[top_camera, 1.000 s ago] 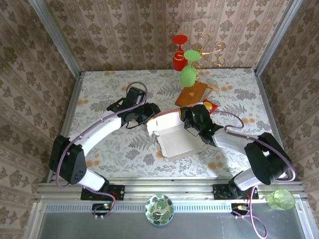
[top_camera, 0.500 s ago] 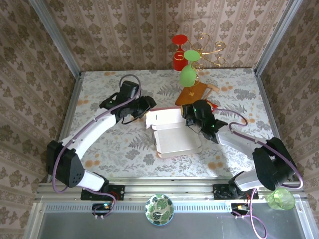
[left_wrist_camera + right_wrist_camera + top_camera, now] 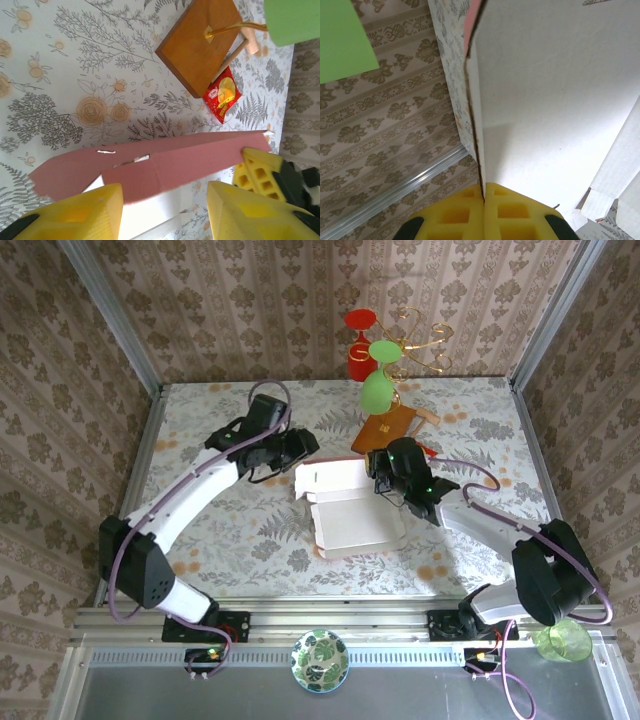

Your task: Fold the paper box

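The pink thin-cardboard paper box [image 3: 350,525] lies half-folded on the middle of the floral tabletop [image 3: 250,540], white inside up, far flap raised.

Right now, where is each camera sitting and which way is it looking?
Top external: above and behind, looking down on the table; the left arm and right arm show, the paper box between them.
Left wrist: on the left arm, looking down at the box's pink flap; its open left gripper shows.
Right wrist: on the right arm, looking along the box's white inside; the right gripper pinches its edge.
Shared: all three see the paper box.
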Controlling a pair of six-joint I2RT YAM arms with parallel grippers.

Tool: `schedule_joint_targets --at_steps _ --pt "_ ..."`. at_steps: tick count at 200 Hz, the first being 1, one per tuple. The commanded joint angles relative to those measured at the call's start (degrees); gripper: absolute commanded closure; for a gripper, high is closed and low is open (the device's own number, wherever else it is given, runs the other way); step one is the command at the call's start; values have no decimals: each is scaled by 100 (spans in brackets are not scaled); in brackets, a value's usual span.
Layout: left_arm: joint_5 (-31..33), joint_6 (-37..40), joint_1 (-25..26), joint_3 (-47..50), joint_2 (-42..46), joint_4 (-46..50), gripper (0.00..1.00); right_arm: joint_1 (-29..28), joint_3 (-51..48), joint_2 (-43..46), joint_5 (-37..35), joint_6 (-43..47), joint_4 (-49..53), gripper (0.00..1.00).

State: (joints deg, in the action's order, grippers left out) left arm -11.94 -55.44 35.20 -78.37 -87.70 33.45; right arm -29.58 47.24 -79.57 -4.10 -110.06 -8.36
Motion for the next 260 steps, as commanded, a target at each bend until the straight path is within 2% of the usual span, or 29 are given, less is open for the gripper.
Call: schedule_joint_targets --at_steps 1,121,187,231,260 --pt "-89 161 124 -227 -186 75 52 40 219 176 -78 -177 273 100" --pt "-89 -67 462 -143 -309 -41 52 119 444 242 -144 -499 607 100" --pt "168 -54 455 -314 -88 102 52 136 1132 488 -62 -834 2404 100" --pt "339 -47 223 -715 445 653 53 145 1363 628 -30 -946 3143 100" --pt "180 -95 53 -672 605 754 53 150 1460 608 -19 -987 3176 100"
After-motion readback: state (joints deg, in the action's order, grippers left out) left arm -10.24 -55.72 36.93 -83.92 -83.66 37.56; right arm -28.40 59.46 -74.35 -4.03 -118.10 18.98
